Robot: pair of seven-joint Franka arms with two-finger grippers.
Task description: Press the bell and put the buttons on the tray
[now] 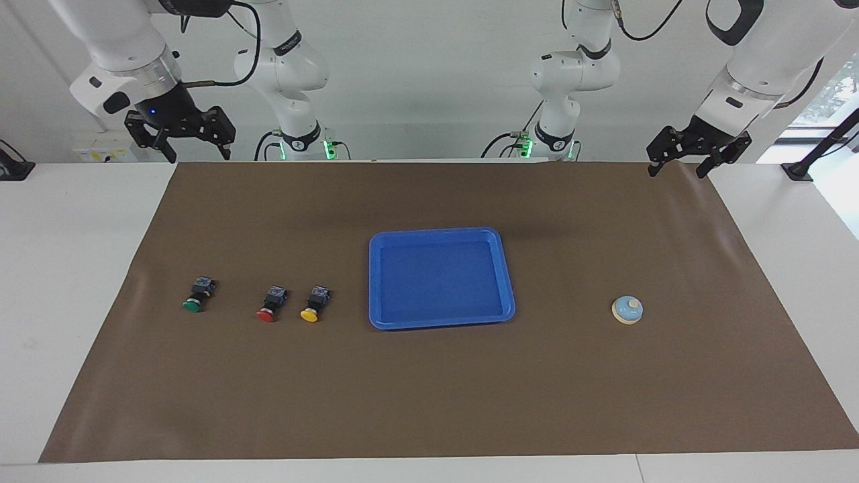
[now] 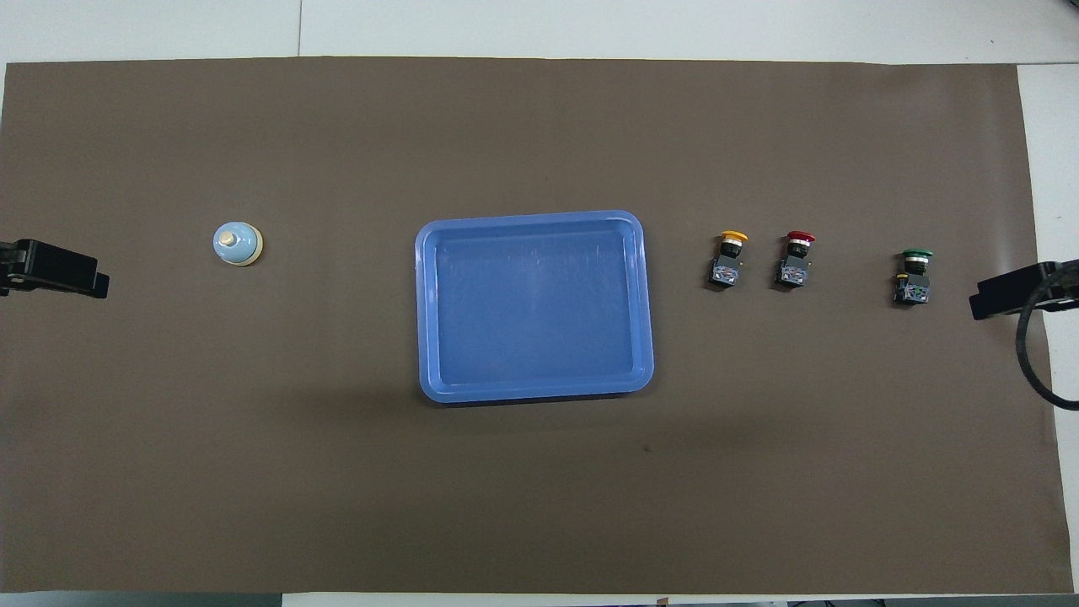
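The blue tray (image 1: 437,233) (image 2: 531,217) lies empty in the middle of the brown mat. Three buttons lie on their sides in a row toward the right arm's end: yellow (image 1: 313,307) (image 2: 730,257) nearest the tray, then red (image 1: 270,307) (image 2: 796,258), then green (image 1: 194,298) (image 2: 913,275). The light-blue bell (image 1: 627,309) (image 2: 237,244) stands toward the left arm's end. My left gripper (image 1: 676,172) (image 2: 59,271) is open, raised over the mat's edge at its own end. My right gripper (image 1: 199,156) (image 2: 1007,293) is open, raised over the mat's edge at its end.
The brown mat (image 1: 429,402) covers most of the white table (image 1: 74,268). A black cable loop (image 2: 1033,362) hangs beside the right gripper. Both arm bases (image 1: 302,141) (image 1: 553,141) stand at the robots' edge of the table.
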